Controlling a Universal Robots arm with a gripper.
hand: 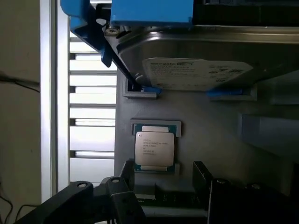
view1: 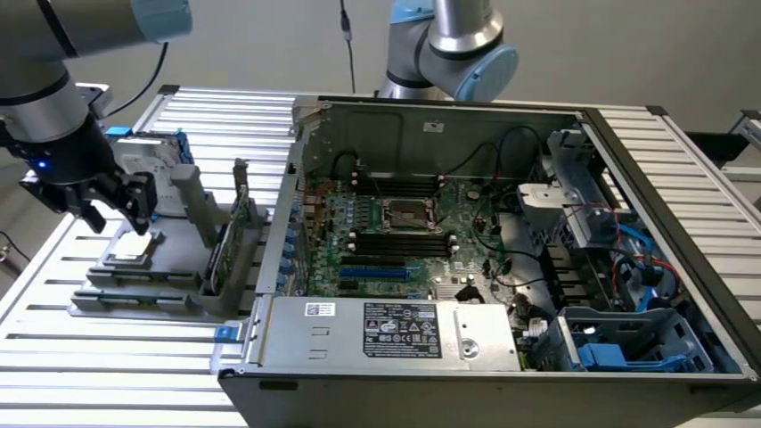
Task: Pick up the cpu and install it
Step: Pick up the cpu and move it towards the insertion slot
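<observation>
The work surface is a table (view1: 696, 169) of aluminium slats with a plain pale wall (view1: 262, 45) behind it. An open computer case (view1: 666, 267) lies on the table. Inside it are a green board (view1: 470, 227), its square black-framed socket (view1: 408, 215) and a silver power supply (view1: 393, 330).

At the exterior view's left, a grey holder (view1: 178, 267) rests on the slats beside the case. The cpu (view1: 134, 245) lies flat in a recess of this holder, metal top upward. A hard drive (view1: 149, 153) in a blue frame sits on the same holder, near the cpu but apart from it.

The gripper (view1: 116, 214) hangs directly above the cpu without touching it. Its fingers (view1: 143, 207) are spread apart and hold nothing.

In the wrist view, the cpu (hand: 154, 145) lies between the hard drive (hand: 196, 70) and the gripper (hand: 163, 191). The holder (hand: 219, 126) and table slats (hand: 88, 135) show around it.

A second arm (view1: 458, 45) stands behind the case.
</observation>
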